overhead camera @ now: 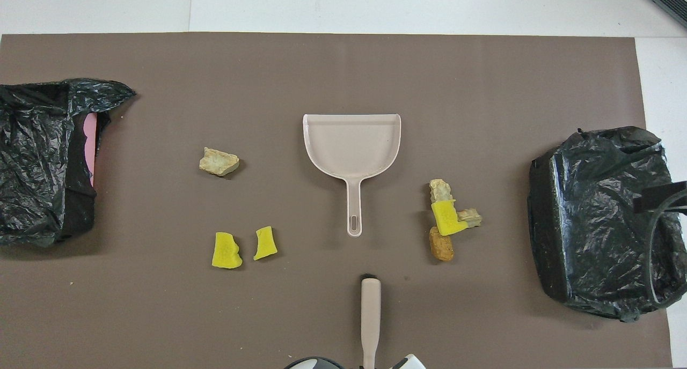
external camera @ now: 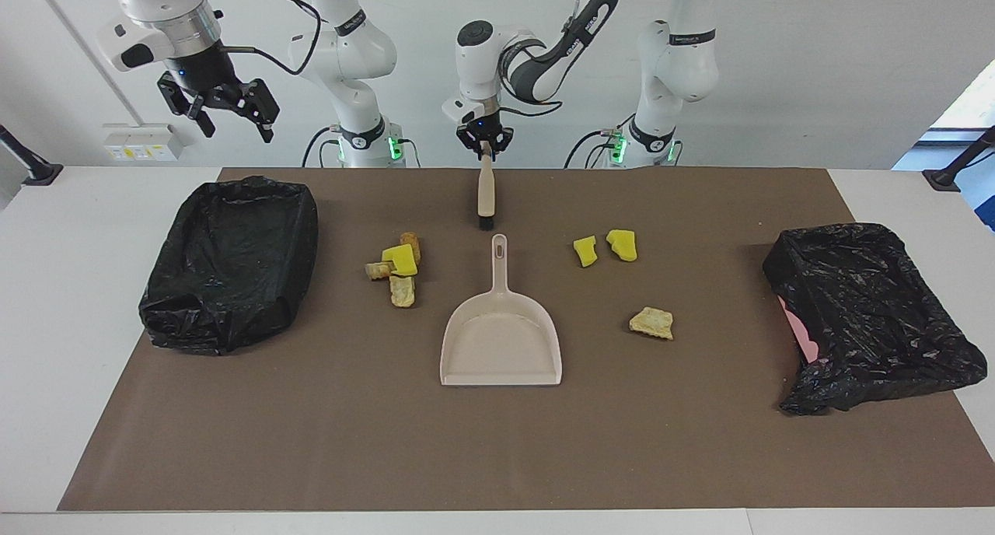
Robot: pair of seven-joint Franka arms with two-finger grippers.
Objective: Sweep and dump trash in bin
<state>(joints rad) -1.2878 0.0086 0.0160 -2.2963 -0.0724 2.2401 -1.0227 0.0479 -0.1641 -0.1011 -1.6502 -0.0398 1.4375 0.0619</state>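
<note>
Trash, seven small chunks on the brown mat (external camera: 497, 457) covering the tabletop (external camera: 78, 325), in two groups flanking a beige dustpan (external camera: 501, 348). Group toward the right arm's end: one bright yellow sponge-like chunk (external camera: 400, 259) touching three tan to brown crusty pieces (external camera: 403, 291), clustered beside the dustpan's handle. Group toward the left arm's end: two yellow spongy chunks (external camera: 585, 251) just beside each other, and one pale tan crusty piece (external camera: 651, 323) apart from them, farther from the robots. Each chunk is far smaller than the dustpan. Brush (external camera: 486, 197), beige handle with dark bristles, lies nearer to the robots than the dustpan. Left gripper (external camera: 484, 148) is clamped on the brush handle's end. Right gripper (external camera: 225, 111) hangs with fingers spread wide, holding nothing, over the black-bagged bin (external camera: 229, 263) at its end; a second bagged bin (external camera: 871, 317) sits at the left arm's end.
</note>
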